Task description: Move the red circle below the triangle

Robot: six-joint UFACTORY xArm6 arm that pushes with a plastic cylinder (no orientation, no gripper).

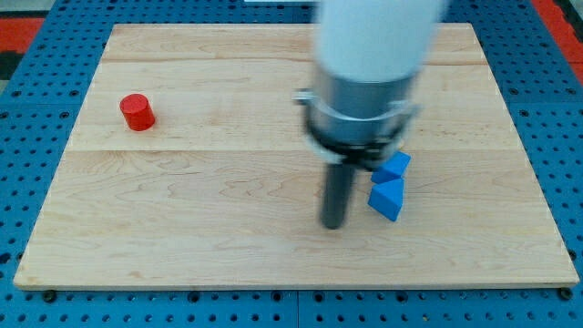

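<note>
A red circle block (pixel 138 112) sits on the wooden board (pixel 200 210) at the view's upper left. A blue triangle block (pixel 386 199) lies right of centre, with a second blue block (pixel 394 166) touching it just above; that one's shape is partly hidden by the arm. My tip (pixel 333 224) rests on the board just left of the blue triangle, a small gap between them. The red circle is far to the tip's left and higher in the view.
The arm's white and grey body (pixel 369 64) hangs over the board's upper middle and hides part of it. A blue pegboard surface (pixel 27 191) surrounds the board on all sides.
</note>
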